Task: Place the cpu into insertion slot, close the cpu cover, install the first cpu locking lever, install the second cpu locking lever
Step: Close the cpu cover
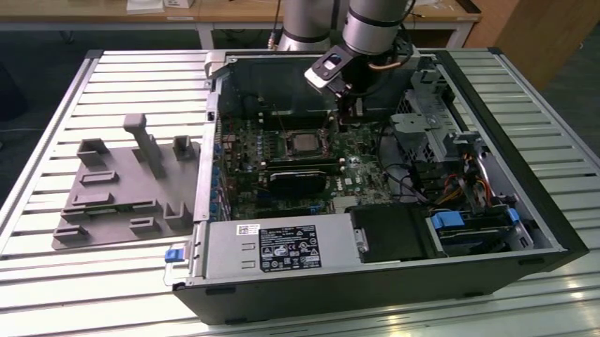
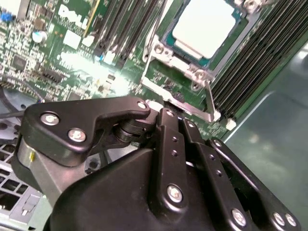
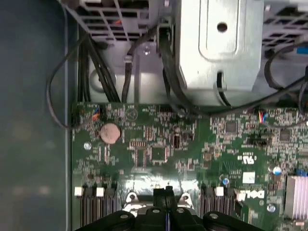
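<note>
On a slatted metal table (image 1: 140, 77), inside an open black computer case (image 1: 375, 302), we see the flat silver-grey cpu (image 2: 204, 21) framed by the silvery cpu cover (image 2: 163, 54), with the black gripper (image 2: 166, 114) pinched shut just beside it.

White logo lettering (image 2: 74, 17) on circuit board (image 2: 48, 48); label (image 1: 289, 250) on power supply (image 1: 225, 258) illegible.

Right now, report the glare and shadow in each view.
Exterior view: overhead light glares off the slatted table, while the case interior sits in shade. Second wrist view: the cpu top is washed pale, and a bright patch glares on the green board. First wrist view: a bright band glares across the green board; the case wall is dark.
</note>
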`<state>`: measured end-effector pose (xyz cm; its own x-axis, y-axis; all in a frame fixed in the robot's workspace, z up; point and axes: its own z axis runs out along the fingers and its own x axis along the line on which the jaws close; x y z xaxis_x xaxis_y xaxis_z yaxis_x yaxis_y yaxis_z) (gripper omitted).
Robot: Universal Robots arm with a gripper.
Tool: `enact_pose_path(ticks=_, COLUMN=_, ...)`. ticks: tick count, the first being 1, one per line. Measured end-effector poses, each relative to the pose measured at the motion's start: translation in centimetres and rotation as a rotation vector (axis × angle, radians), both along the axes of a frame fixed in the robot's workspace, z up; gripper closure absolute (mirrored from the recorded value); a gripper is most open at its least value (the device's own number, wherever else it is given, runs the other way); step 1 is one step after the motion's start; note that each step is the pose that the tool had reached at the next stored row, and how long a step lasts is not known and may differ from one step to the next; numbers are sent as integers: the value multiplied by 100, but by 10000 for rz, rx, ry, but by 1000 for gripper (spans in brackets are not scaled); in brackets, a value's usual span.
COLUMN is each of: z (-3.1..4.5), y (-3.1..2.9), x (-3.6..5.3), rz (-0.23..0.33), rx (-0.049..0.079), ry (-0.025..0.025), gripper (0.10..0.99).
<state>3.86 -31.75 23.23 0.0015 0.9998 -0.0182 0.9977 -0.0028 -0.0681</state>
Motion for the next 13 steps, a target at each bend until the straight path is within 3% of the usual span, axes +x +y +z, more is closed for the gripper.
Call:
enact_pose_path(ticks=4, z=1, y=0, x=-85, rz=0, rx=-1, ry=-63, gripper=984)
enact_pose_path(ticks=6, z=0, y=0, x=-122, rz=0, rx=-1, ry=-122, gripper=984)
enact_pose_path(ticks=7, z=0, y=0, x=-183, rz=0, rx=-1, ry=-203, gripper=984)
enact_pose_path(ticks=13, z=0, y=0, x=-301, rz=0, rx=-1, ry=-341, gripper=984)
